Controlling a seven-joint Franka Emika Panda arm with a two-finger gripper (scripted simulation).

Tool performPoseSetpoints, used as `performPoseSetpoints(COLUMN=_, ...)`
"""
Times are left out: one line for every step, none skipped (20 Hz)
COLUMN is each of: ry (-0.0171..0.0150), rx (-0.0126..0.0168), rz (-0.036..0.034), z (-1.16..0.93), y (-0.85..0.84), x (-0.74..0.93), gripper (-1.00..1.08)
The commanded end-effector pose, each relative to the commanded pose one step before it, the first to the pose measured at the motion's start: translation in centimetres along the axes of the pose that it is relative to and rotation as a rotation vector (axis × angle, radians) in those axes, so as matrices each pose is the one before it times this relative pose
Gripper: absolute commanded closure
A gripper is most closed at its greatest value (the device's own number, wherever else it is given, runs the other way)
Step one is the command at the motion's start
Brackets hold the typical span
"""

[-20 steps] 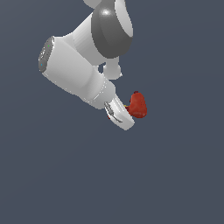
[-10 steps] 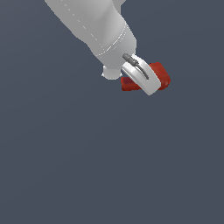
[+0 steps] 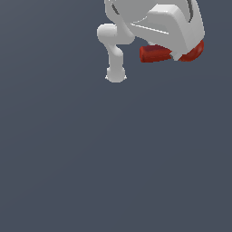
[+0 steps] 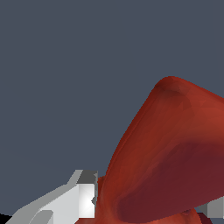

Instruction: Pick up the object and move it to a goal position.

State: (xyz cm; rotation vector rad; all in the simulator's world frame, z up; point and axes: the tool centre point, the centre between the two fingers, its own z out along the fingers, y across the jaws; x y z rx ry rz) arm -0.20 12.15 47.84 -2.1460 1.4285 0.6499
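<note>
Since half a second ago, my arm (image 3: 154, 22) has swung up and across, toward one o'clock in the exterior view, and the red object (image 3: 156, 53) went with it. Before, the red thing sat close to the middle of the upper part of that view. Now it is right up near the top edge, on the exterior view's right.

I can see the object poking out from under the big white body of the arm. Its dark red handle sticks out toward nine o'clock, lying almost flat. A rounder, brighter red bit peeks out at the other side, toward three o'clock. The white arm covers the part in between.

Another white piece of the arm hangs down at about twelve o'clock from the middle of the view, ending in a small round knob (image 3: 116, 74). It is apart from the red thing.

My gripper (image 4: 144, 208) is pinching the object. In the wrist view the red thing (image 4: 175, 162) is very big and very close. One grey finger (image 4: 81, 197) presses against it on one side. A little bit of the other finger shows at the far side, also touching it.

Behind everything is plain dark grey-blue. I cannot tell if the surface is under the object or how high up it is.
</note>
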Motion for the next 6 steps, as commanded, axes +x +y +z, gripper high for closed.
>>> performPoseSetpoints(ry=-0.00002, rx=0.00257, rz=-0.00042, z=-0.718, y=-0.148, x=-1.118, gripper=1.08)
performPoseSetpoints(ry=0.00000, rx=0.00000, rz=0.00000, z=-0.122, y=-0.049, x=-0.244, gripper=1.08)
performPoseSetpoints(ry=-0.00042, rx=0.00051, rz=0.00020, z=-0.134, y=-0.023, x=-0.155, gripper=1.08)
performPoseSetpoints(ry=0.00000, rx=0.00000, rz=0.00000, z=-0.063, y=-0.028, x=-0.128, gripper=1.08)
performPoseSetpoints(ry=0.00000, rx=0.00000, rz=0.00000, z=-0.037, y=-0.017, x=-0.076, gripper=1.08)
performPoseSetpoints(ry=0.00000, rx=0.00000, rz=0.00000, z=-0.012, y=-0.006, x=-0.025, gripper=1.08)
